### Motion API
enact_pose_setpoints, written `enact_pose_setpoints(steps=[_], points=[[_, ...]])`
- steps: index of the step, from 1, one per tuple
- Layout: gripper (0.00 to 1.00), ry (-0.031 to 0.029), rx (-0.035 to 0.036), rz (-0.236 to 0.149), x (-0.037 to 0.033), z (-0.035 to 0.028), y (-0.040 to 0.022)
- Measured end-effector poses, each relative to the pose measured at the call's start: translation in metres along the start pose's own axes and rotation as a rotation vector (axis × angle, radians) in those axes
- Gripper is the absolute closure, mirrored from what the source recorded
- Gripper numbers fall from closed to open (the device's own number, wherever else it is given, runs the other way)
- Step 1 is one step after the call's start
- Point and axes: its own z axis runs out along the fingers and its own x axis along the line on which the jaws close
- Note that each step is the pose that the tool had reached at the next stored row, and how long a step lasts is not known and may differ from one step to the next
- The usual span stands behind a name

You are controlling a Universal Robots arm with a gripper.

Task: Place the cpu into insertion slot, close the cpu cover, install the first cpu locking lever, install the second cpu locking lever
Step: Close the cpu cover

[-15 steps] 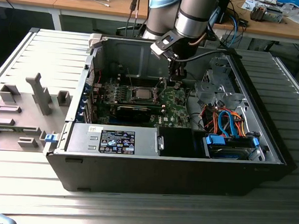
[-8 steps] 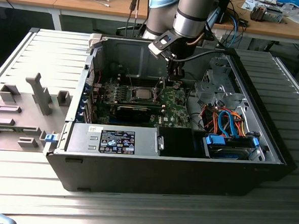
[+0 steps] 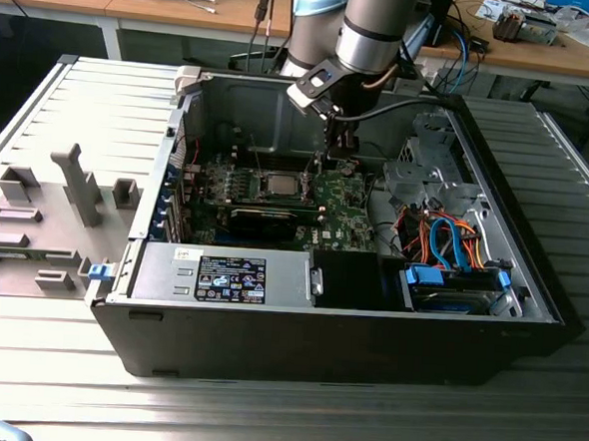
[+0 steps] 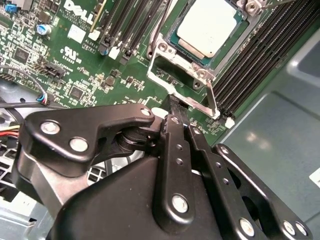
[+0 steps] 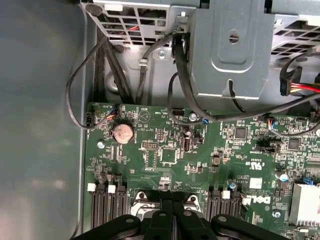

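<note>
The hand point(image 3: 337, 140) is hanging inside the PC case point(image 3: 242, 102), low over the motherboard point(image 3: 350, 219). Its fingers are lying together w/ no gap; can't tell if they're nipping anything. The cpu point(image 3: 277, 186) is sitting in the insertion slot point(image 4: 227, 47), approx 7-8 o'clock from the hand in the exterior view. The cpu cover point(image 4: 192, 102) is standing open btwn hand and cpu, its near edge running crosswise right at the fingertips point(image 4: 172, 125). Cover-closing looks like the step in hand.
</note>
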Motion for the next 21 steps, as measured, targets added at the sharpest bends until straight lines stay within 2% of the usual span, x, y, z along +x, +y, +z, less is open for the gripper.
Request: enact_pose_setpoints(steps=[9,21], points=[[0.89,0.0008,-0.0001,0.0,0.0008,0.0009,-0.0117],[0.89,0.0007,-0.0001,0.0,0.0013,0.0015,-0.0196]])
